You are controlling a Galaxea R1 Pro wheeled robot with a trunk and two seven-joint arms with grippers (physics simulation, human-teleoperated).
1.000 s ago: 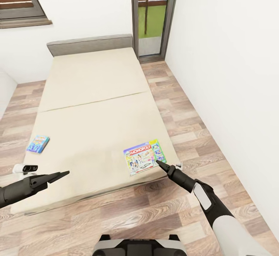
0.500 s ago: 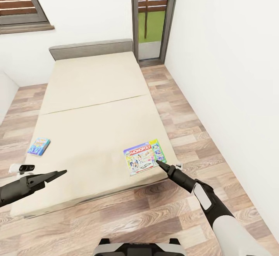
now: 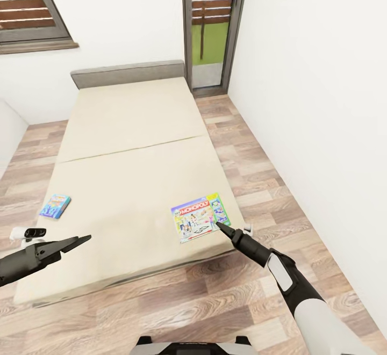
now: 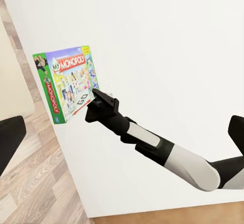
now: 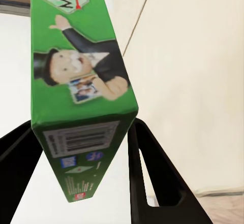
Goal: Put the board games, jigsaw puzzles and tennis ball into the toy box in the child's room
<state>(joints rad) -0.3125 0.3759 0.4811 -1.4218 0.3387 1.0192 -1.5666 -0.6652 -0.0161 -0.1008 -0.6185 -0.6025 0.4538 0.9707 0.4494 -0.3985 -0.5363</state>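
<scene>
bed top open | wall close on right

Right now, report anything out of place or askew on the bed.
One printed game box lies on the beige mattress: a small blue box near the left side edge; the pale Monopoly box with green sides is held up in the right gripper. Nothing looks damaged.

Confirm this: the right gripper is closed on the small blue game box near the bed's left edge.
Wrong box. The right gripper grips the pale green-edged Monopoly box, as the right wrist view shows; the small blue game box lies untouched on the beige bed.
</scene>
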